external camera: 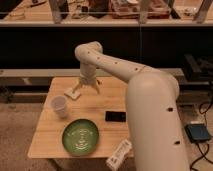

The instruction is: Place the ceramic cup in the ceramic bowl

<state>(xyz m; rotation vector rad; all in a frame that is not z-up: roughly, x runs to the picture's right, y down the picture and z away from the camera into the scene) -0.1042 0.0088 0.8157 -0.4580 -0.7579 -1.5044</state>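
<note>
White ceramic cup (59,105) and green ceramic bowl (80,136) sit empty, apart.
Open end effector (88,92) hangs empty near the wooden counter's (107,100) back edge.

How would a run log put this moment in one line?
gripper open, over far table edge | ceramic cup upright, ungrasped, left side | ceramic bowl empty, near front

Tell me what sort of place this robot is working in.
Probably a robotics lab or workshop. A small light wooden table holds a white ceramic cup and a green ceramic bowl, the gripper hangs over its far side, cluttered workbenches stand behind, and black cables trail at right.
</note>
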